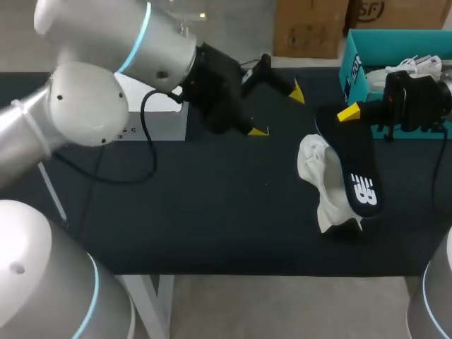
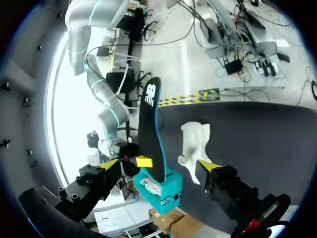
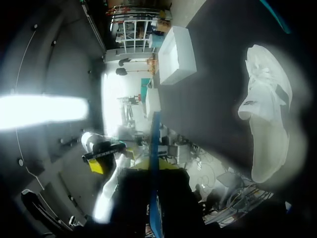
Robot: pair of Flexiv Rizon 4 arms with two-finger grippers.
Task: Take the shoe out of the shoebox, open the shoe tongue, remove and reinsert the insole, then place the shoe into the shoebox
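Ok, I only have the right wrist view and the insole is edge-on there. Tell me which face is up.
Observer: In the head view the insole has its dark face with the white logo up.
Operator: Now report the left gripper.
Observer: The left gripper is open and empty, clear of both the shoe and the insole.

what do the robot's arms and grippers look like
Both arms have smooth, rounded white shells with a light-blue ring at the joints: the left arm and the right arm. A loose black cable loops off the left arm's wrist. The left gripper and right gripper are blocky and black, with bright yellow wedge-shaped fingertips.
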